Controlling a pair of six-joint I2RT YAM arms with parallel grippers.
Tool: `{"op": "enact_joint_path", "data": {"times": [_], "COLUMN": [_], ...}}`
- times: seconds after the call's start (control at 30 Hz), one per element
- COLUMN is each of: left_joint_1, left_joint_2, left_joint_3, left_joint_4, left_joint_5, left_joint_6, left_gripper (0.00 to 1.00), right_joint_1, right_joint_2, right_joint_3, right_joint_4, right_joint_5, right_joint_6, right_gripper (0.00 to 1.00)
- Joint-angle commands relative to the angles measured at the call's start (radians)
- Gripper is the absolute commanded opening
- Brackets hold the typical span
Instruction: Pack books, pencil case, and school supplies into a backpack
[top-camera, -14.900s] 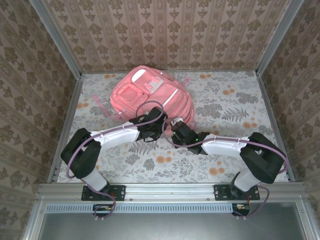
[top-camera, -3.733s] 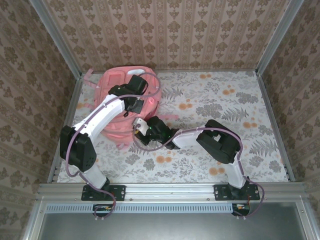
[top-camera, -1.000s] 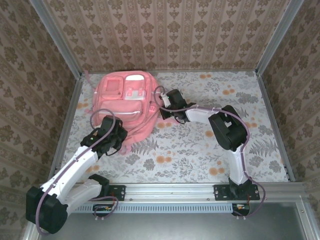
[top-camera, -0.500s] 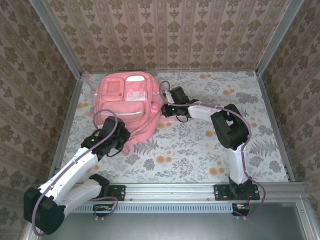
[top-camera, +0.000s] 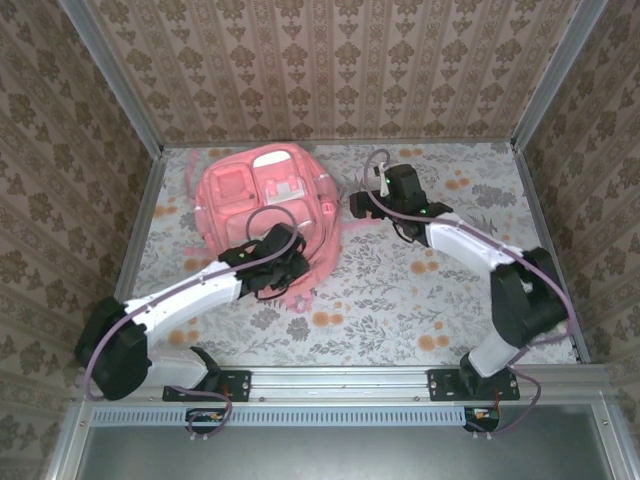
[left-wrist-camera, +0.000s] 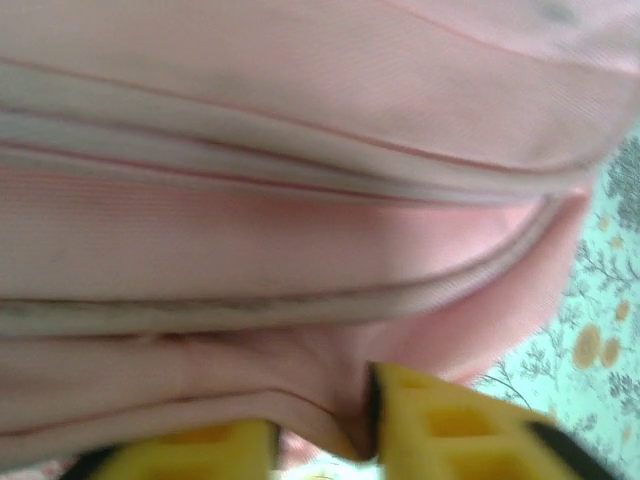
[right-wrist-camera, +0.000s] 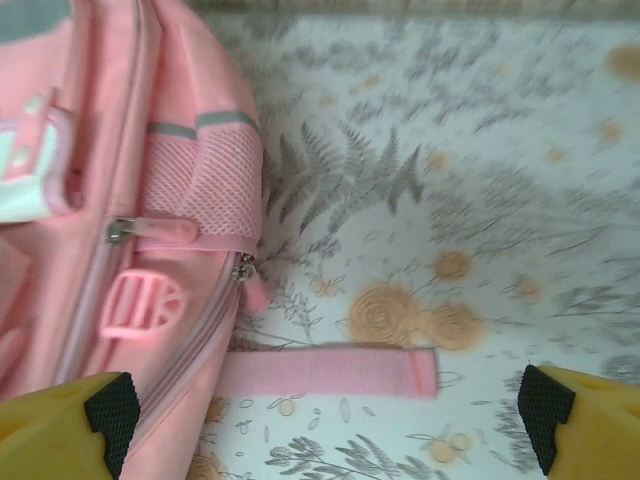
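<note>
In the left wrist view the backpack (left-wrist-camera: 300, 230) is blurred, and all four edges of the picture cut it off. The left gripper (left-wrist-camera: 325, 435) has its yellow fingers (left-wrist-camera: 450, 430) cut by the bottom edge. A fold of pink fabric sits in the gap between them, and it cannot be told if it is pinched. In the right wrist view the left edge cuts the backpack. The right gripper (right-wrist-camera: 328, 405) has its fingertips (right-wrist-camera: 55, 420) cut off at the two bottom corners. In the top view the left arm (top-camera: 190, 292) covers the near rim of the backpack.
</note>
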Motion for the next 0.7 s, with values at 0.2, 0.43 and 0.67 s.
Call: {"op": "enact_joint_path", "data": {"times": [0.2,0.43,0.67], "left_joint_1": [0.005,0.313,0.665], "left_joint_2": [-0.029,-0.187,-0.325], "left_joint_3": [0.287,0.085,-0.319], "left_joint_4": [-0.337,-0.257,0.343], "left_joint_5": [-0.317,-0.512,-0.422], "left_joint_6": [0.407,0.738,0.994], "left_gripper": [1.00,1.00,1.00], "right_joint_1": [-0.037,-0.119,-0.169], "right_joint_2": [-0.330,-0.481,-0.435], "right_joint_3": [-0.226,-0.386,-0.574], "right_joint_4": [0.015,0.058,0.353], "right_joint_5": [0.216,0.435,0.399], "right_joint_6": [-0.098,0.044,-0.230], "right_gripper": [1.00,1.00,1.00]}}
